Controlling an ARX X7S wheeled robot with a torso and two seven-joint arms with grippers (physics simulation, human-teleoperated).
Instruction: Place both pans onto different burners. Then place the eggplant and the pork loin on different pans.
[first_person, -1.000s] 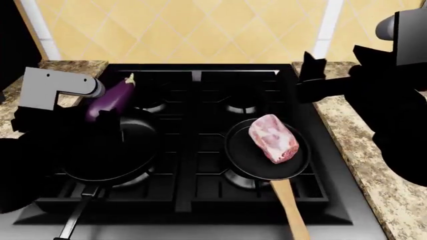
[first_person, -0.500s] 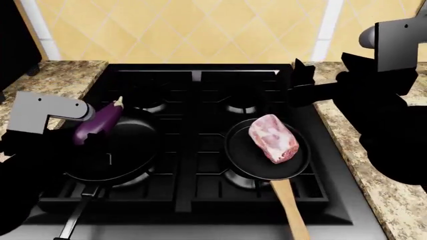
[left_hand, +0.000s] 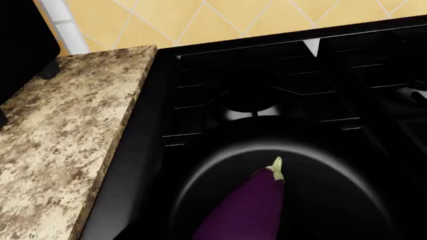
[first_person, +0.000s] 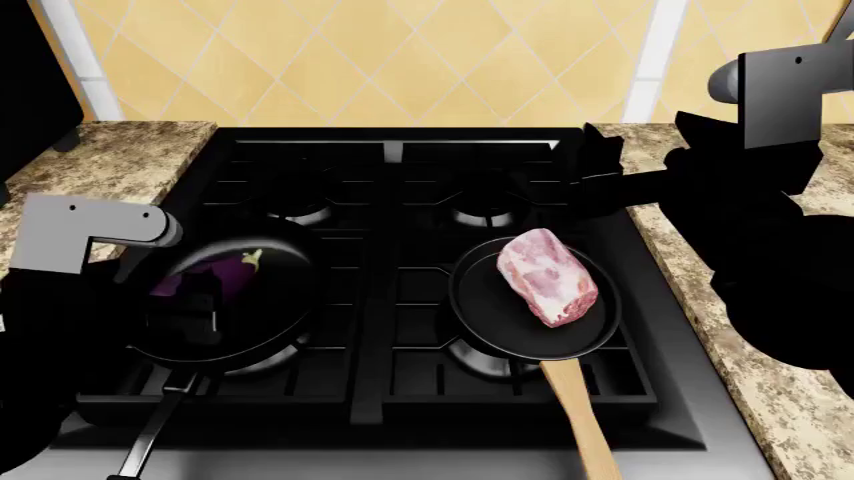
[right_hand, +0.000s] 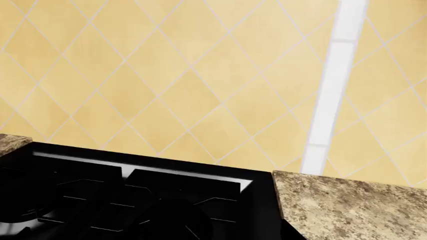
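At the lower left of the head view, the left gripper (first_person: 200, 300) has let go of the eggplant (first_person: 200, 280) in the deep pan (first_person: 287, 330) on the front-left burner; its black fingers blend into the pan. To finish the step well, the eggplant looks best left flat on the pan floor, clear of the rim, as the parted fingers lift straight up. In the left wrist view the eggplant (left_hand: 247, 205) runs out from the camera over the pan floor, stem tip forward. Right of centre, the pork loin (first_person: 546, 277) lies in the shallow pan (first_person: 474, 300). At upper right, the right gripper (first_person: 597, 175) hovers apart near the back-right burner (first_person: 483, 215), its grip unreadable.
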